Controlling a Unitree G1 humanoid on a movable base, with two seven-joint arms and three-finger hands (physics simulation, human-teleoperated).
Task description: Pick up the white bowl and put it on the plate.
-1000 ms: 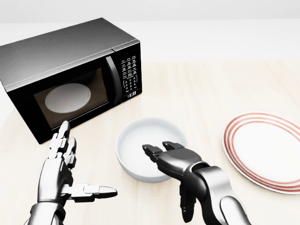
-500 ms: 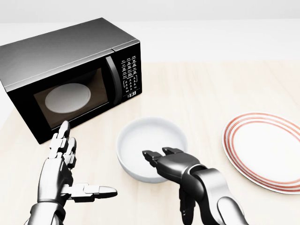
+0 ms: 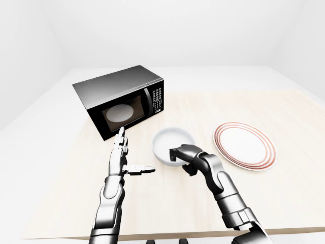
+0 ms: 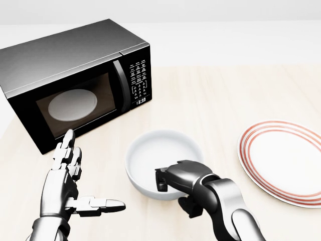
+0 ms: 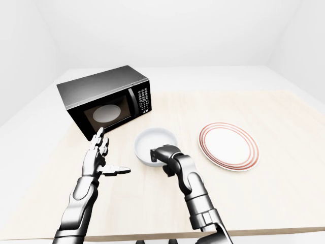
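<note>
The white bowl [image 4: 163, 155] stands on the wooden table just below the microwave's right end in the head view. My right hand [image 4: 173, 183] comes up from the bottom edge, and its dark fingers curl over the bowl's near rim, shut on it. The thumb shows below the rim, against the bowl's outside. The white plate [image 4: 286, 160] with red rings lies flat to the right of the bowl, a hand's width away. My left hand [image 4: 93, 170] hovers open to the left of the bowl, fingers straight and thumb pointing at it, holding nothing.
A black microwave [image 4: 75, 80] with its door closed stands at the upper left, close behind the bowl and my left hand. The table's near edge [image 3: 167, 235] runs along the bottom of the left-eye view. White floor surrounds the table.
My right hand's fingers have curled down from a flat reach over the bowl and closed on its near rim. The bowl has shifted slightly toward me. The left hand has not moved.
</note>
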